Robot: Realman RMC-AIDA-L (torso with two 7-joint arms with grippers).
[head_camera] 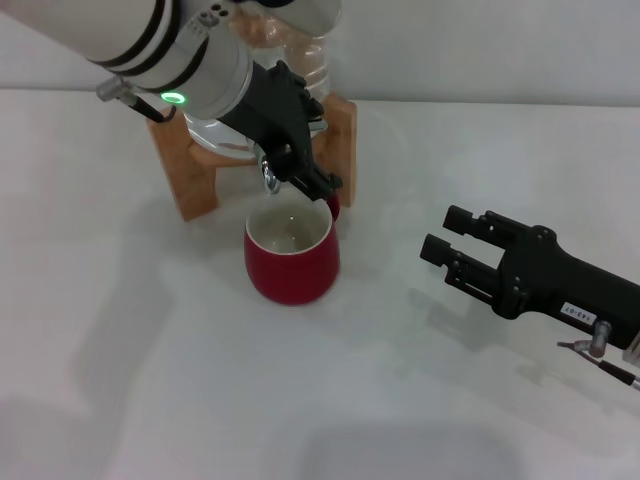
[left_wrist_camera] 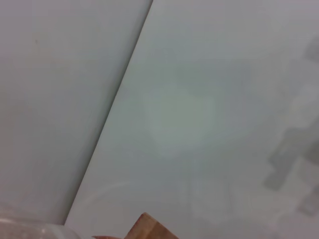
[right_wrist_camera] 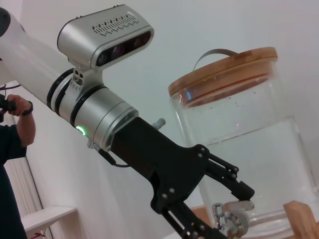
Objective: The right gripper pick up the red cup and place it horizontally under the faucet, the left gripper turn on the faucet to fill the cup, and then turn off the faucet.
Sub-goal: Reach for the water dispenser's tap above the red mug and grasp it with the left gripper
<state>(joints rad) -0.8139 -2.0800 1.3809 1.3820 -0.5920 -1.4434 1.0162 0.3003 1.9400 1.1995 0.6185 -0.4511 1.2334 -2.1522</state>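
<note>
The red cup (head_camera: pixel 292 262) stands upright on the white table, right below the faucet (head_camera: pixel 269 177), its cream inside showing. My left gripper (head_camera: pixel 300 180) reaches in from the upper left. In the right wrist view the left gripper (right_wrist_camera: pixel 222 211) is open, its fingers (right_wrist_camera: pixel 239 189) spread on either side of the chrome faucet (right_wrist_camera: pixel 230 219), with the upper finger on the lever. My right gripper (head_camera: pixel 440 235) is open and empty, low over the table to the right of the cup and well apart from it.
The faucet is fitted to a clear water jug (right_wrist_camera: pixel 249 134) with a wooden lid, standing on a wooden stand (head_camera: pixel 195 185) at the back of the table. A person's arm (right_wrist_camera: pixel 15 124) shows at the far edge of the right wrist view.
</note>
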